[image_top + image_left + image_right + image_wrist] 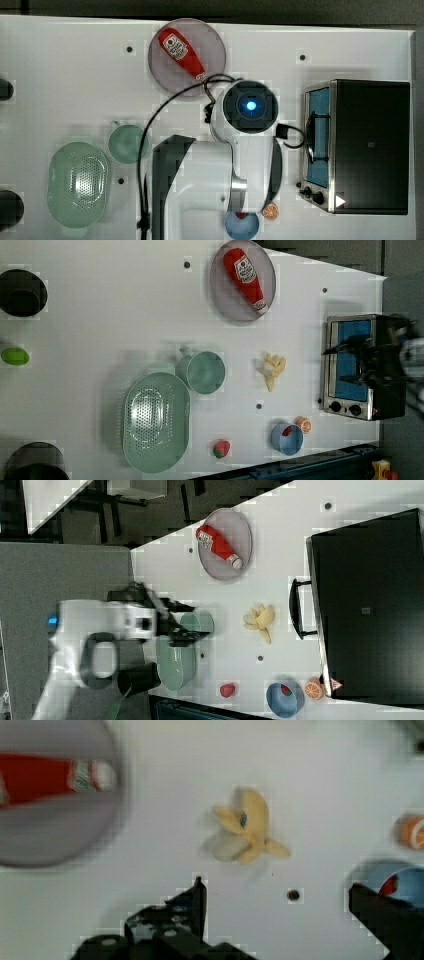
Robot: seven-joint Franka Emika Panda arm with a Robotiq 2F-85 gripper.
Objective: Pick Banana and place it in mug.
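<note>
The black gripper hangs wide apart and empty above the pale yellow peeled toy banana, lying on the white surface beside the mint-green mug. Approach step; next, descend and straddle it.

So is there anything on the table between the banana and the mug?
Nothing visible. In the left view the banana lies on bare white table, with only open surface between it and the mug on the left view's left.

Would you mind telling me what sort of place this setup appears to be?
Probably a lab tabletop staged as a toy kitchen: a white table carrying a toaster oven, a ketchup bottle on a plate, and a green colander.
</note>
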